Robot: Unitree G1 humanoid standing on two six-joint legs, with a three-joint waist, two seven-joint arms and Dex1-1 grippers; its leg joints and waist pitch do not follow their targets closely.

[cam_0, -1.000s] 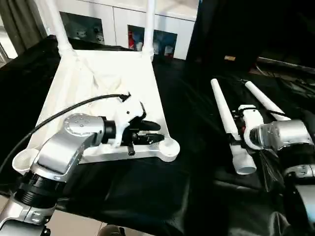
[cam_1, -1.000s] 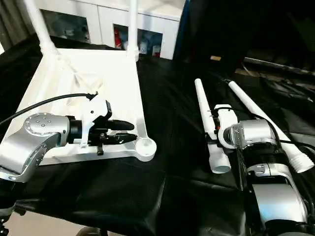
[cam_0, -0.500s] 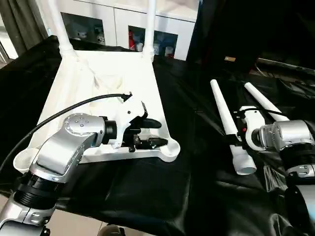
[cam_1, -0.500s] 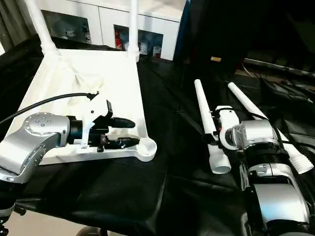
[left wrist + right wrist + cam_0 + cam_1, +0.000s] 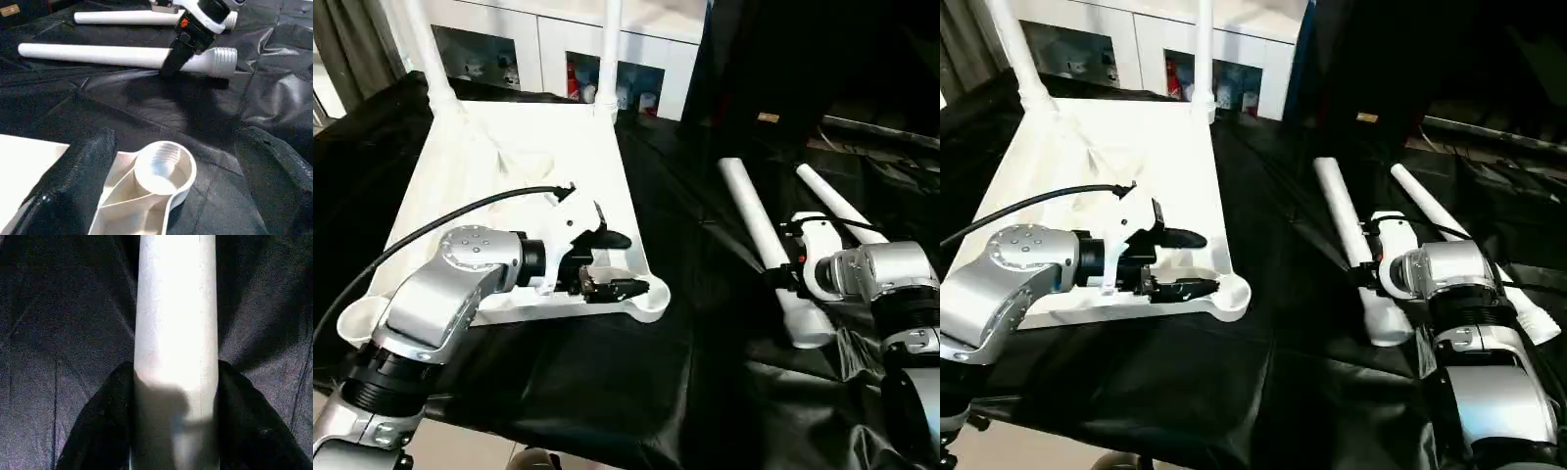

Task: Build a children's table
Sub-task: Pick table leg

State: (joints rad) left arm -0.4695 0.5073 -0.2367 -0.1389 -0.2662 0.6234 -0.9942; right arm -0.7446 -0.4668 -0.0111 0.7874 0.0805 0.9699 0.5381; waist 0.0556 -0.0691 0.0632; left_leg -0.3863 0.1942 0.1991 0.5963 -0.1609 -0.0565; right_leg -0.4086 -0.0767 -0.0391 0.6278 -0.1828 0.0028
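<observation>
Two legs fitted: two white tube legs (image 5: 423,49) stand upright in the far corner sockets of the white tabletop (image 5: 509,157), which lies on the black-draped table (image 5: 607,392).
Left gripper (image 5: 617,264): its black fingers (image 5: 612,240) are spread wide, one above and one below the tabletop's near rim, right beside the near corner socket (image 5: 164,166).
Near corner socket: open and threaded inside, just beyond the left fingertips.
Right gripper (image 5: 1368,264): its black fingers (image 5: 249,421) press on both sides of a loose leg (image 5: 176,333), pinching it near its threaded end.
Held leg: it runs straight out between the right fingers, lying low over the black cloth.
Fourth leg (image 5: 837,206): on the cloth just outside the right fingers, beside the held one, not touched.
</observation>
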